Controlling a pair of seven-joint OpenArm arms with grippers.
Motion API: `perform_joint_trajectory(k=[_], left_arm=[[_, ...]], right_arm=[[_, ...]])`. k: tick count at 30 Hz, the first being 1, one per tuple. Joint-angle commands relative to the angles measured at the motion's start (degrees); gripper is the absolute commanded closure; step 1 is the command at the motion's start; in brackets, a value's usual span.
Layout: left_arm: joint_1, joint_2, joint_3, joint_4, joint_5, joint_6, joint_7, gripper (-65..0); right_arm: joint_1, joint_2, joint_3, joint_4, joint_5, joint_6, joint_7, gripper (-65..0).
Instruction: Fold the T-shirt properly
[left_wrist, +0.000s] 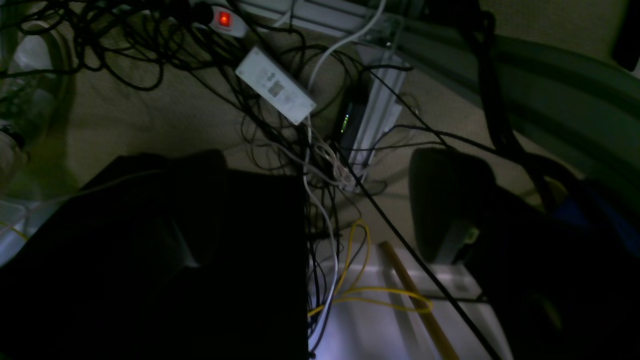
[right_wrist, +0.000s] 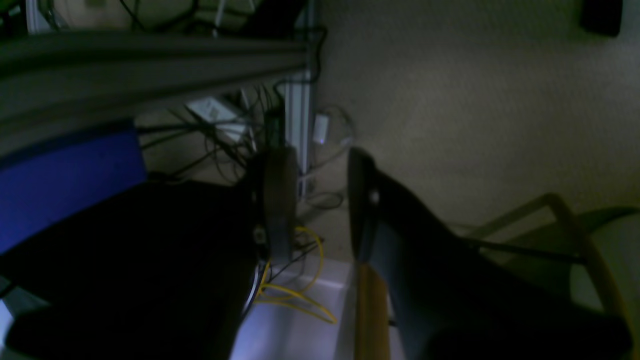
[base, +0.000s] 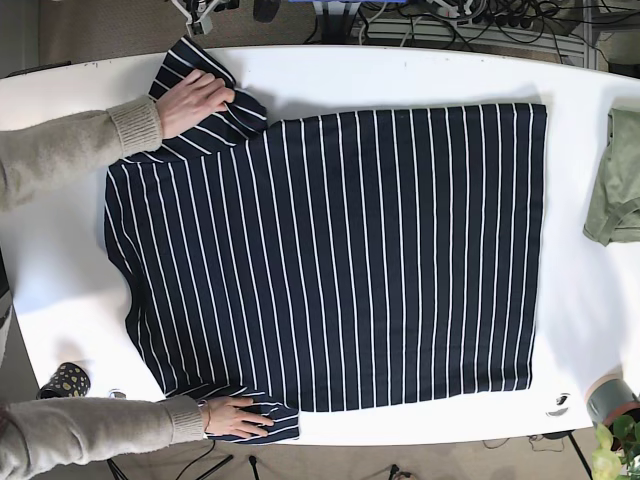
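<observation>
The white desk (base: 420, 75) fills the base view, and most of it is covered by the T-shirt (base: 340, 260), dark with thin white stripes, spread flat. The shirt's long axis runs across the view: the hem lies toward the right edge, the neck and sleeves toward the left. A green cloth (base: 615, 190) is bunched at the desk's right edge, well apart from the shirt, and a small speckled cup (base: 65, 381) stands near the lower left corner.

Two human hands in beige knit sleeves are laid on the shirt's sleeves: one hand (base: 195, 100) on the upper sleeve, the other hand (base: 235, 417) on the lower sleeve at the desk's near edge.

Only the tips of both pincers are seen at the top edge of the base view. Both wrist cameras are pointed at the floor, where tangled cables (left_wrist: 280, 125) and a lit power strip (left_wrist: 225, 20) are shown, so the shirt is judged to lie above and away from both pincers, with neither clearly nearer. The left pincer (left_wrist: 357, 210) is seen with its dark fingers spread wide and nothing between them; the right pincer (right_wrist: 320, 205) is only slightly parted and empty.

The folding is judged not yet begun. The first fold would probably be taken along the long axis, one sleeve side being brought inward.
</observation>
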Motion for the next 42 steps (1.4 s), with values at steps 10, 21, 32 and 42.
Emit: perform_joint_trajectory(k=[10, 21, 32, 42], left_arm=[[11.6, 0.3, -0.2, 20.1, -0.2, -0.2, -0.9, -52.5], [23.0, 1.5, -0.1, 37.4, -0.3, -0.4, -0.8, -52.5], [35.9, 1.6, 0.1, 55.4, -0.3, -0.4, -0.6, -52.5], [41.8, 2.6, -0.3, 70.9, -1.0, -0.4, -0.6, -52.5]], right_arm=[[-7.2, 0.7, 0.2, 7.3, 0.0, 0.91, 0.7, -16.5], [-18.9, 0.8, 0.4, 23.1, 0.0, 3.20, 0.5, -16.5], [-32.9, 1.0, 0.5, 38.4, 0.1, 3.28, 0.4, -16.5], [-42.5, 0.7, 1.0, 52.8, 0.2, 2.58, 0.3, -16.5]])
